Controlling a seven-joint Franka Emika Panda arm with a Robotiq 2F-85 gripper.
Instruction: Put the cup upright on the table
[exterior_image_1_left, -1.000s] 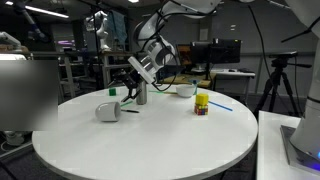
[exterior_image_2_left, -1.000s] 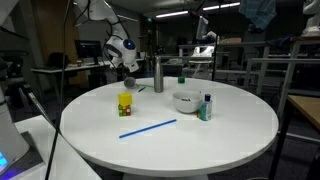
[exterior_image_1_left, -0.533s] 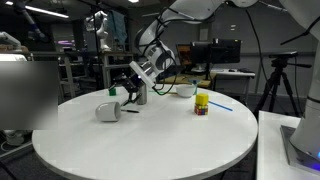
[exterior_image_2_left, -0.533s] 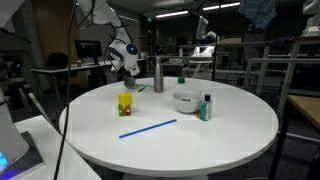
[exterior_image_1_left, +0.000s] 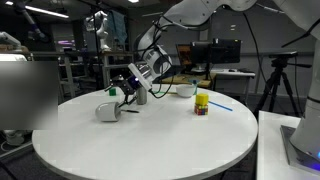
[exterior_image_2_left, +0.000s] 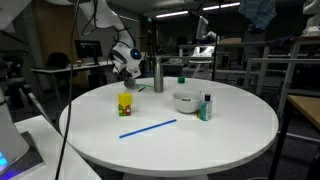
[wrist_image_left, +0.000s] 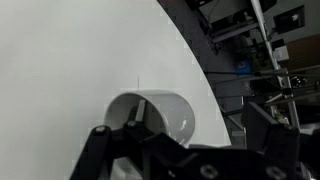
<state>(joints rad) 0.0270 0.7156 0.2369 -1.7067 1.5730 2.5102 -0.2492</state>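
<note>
The cup (exterior_image_1_left: 108, 111) is pale grey-white and lies on its side on the round white table (exterior_image_1_left: 150, 140), left of the steel bottle (exterior_image_1_left: 142, 93). In the wrist view the cup (wrist_image_left: 150, 115) lies with its open mouth toward the camera, just ahead of the jaws. My gripper (exterior_image_1_left: 130, 84) hangs above and a little behind the cup, open and empty. It also shows in an exterior view (exterior_image_2_left: 128, 66) and in the wrist view (wrist_image_left: 185, 140), with its dark fingers spread on either side.
On the table (exterior_image_2_left: 230, 135) stand the steel bottle (exterior_image_2_left: 158, 75), a white bowl (exterior_image_2_left: 185, 100), a yellow block (exterior_image_2_left: 126, 103), a small bottle (exterior_image_2_left: 206, 107) and a blue straw (exterior_image_2_left: 148, 128). A rectangular table edge (exterior_image_1_left: 290, 150) is at the side.
The gripper has come down and moved toward the lying cup. The cup and the other objects have not moved.
</note>
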